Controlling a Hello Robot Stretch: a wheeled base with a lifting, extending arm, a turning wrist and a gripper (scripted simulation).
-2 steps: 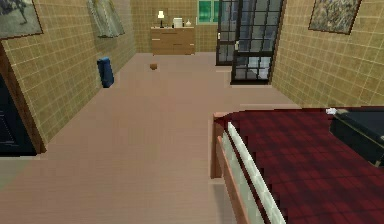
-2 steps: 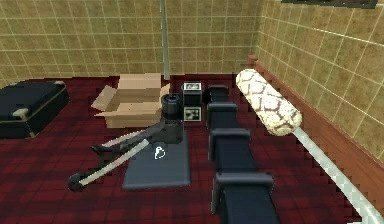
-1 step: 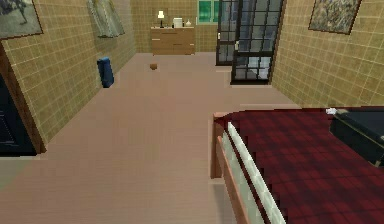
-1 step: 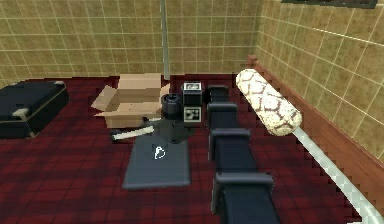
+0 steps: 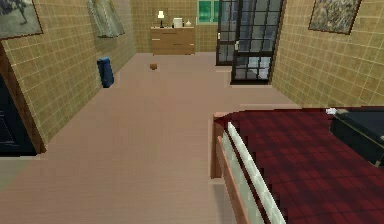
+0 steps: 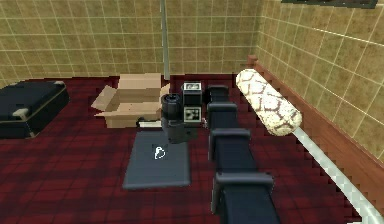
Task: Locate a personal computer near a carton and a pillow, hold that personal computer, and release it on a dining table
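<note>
Open tan floor [image 5: 150, 130] runs from the forward view's bottom left up to the far wall, with wide room to drive. Along its left edge stands a blue bin [image 5: 105, 71] against the tiled wall. A small brown thing [image 5: 154, 66] lies on the floor near the top middle, in front of a wooden dresser [image 5: 172, 40]. Dark glass doors [image 5: 250, 40] stand at upper right. The bed [image 5: 300, 160] fills the lower right, and its white end rail [image 5: 245, 170] marks the hard edge toward the floor. A dark case [image 5: 360, 130] lies on the bed at the right edge.

In the arm side view the red cover spreads across the frame. The arm [image 6: 235, 150] rises from the bottom just right of middle. The tool [image 6: 168, 110] sits above centre, by the two white marker squares [image 6: 190, 105]. The personal computer [image 6: 158, 160], a flat grey shut slab, lies on the bed at centre, just below the tool. The open carton [image 6: 125, 100] is just left of and behind the tool, and the patterned pillow [image 6: 268, 100] lies at upper right along the wall.

I cannot tell whether the tool's fingers are spread or pressed together, nor whether it holds or touches anything, since the carton and computer lie right at its far end.
</note>
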